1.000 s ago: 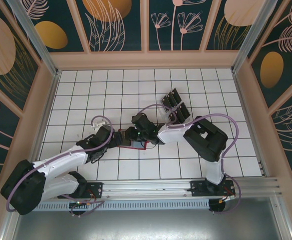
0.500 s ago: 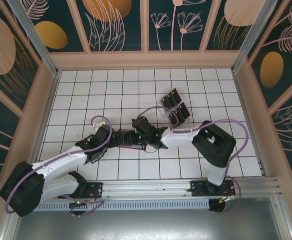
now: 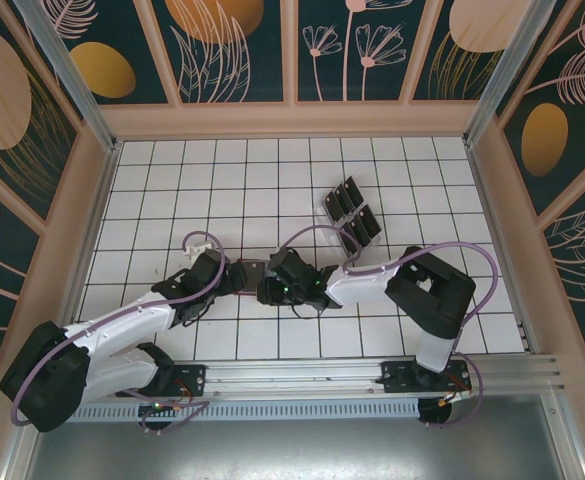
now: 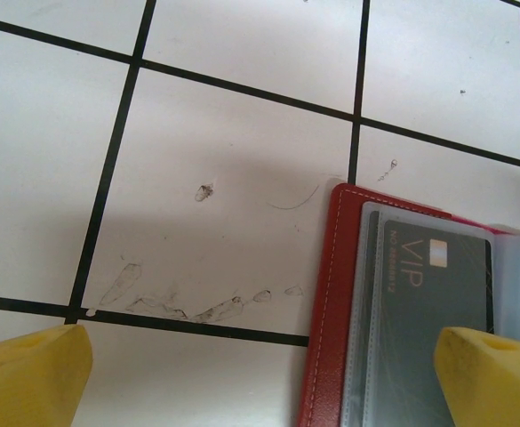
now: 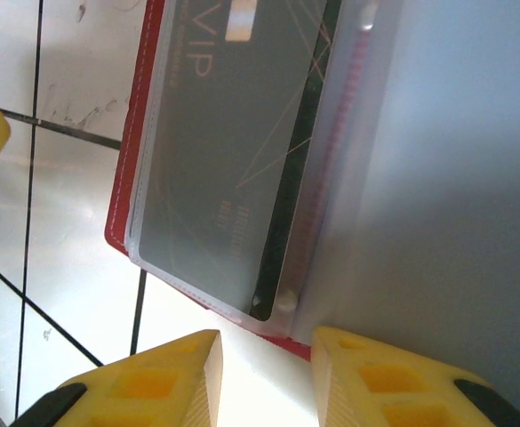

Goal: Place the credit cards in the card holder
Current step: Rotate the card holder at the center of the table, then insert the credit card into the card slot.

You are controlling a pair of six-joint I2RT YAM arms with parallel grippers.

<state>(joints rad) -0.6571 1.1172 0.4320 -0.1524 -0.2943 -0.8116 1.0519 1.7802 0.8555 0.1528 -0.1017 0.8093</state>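
The right gripper [image 5: 264,374] has its two yellow pads [image 5: 144,382] a narrow gap apart. Only bright table shows between them, so it grips nothing. Just past the pads lies the near edge of the card holder [image 5: 122,222], a red wallet spread open and flat. A dark VIP card [image 5: 215,151] sits inside a clear sleeve [image 5: 148,258] of the wallet, squared up and almost fully seated, with a second dark edge showing beside it.

The left gripper [image 4: 260,374] is spread wide and empty. One pad is low over bare tile, and the other is at the wallet's sleeve side, possibly resting on it to pin it down.

Since a second ago, the top view shows the right wrist swinging from farther back on the table toward the near edge, to settle right over the wallet and close to the left gripper. The left arm has barely shifted. With the jaws now parted and the card in its sleeve, I judge that this card has just been let go and is stowed.

The rest of the credit cards [image 3: 362,222] stand in slanted rows well apart, farther back and to the right on the white gridded table [image 4: 242,178]. The task is therefore only partly done, and the right arm will probably need to fetch another.
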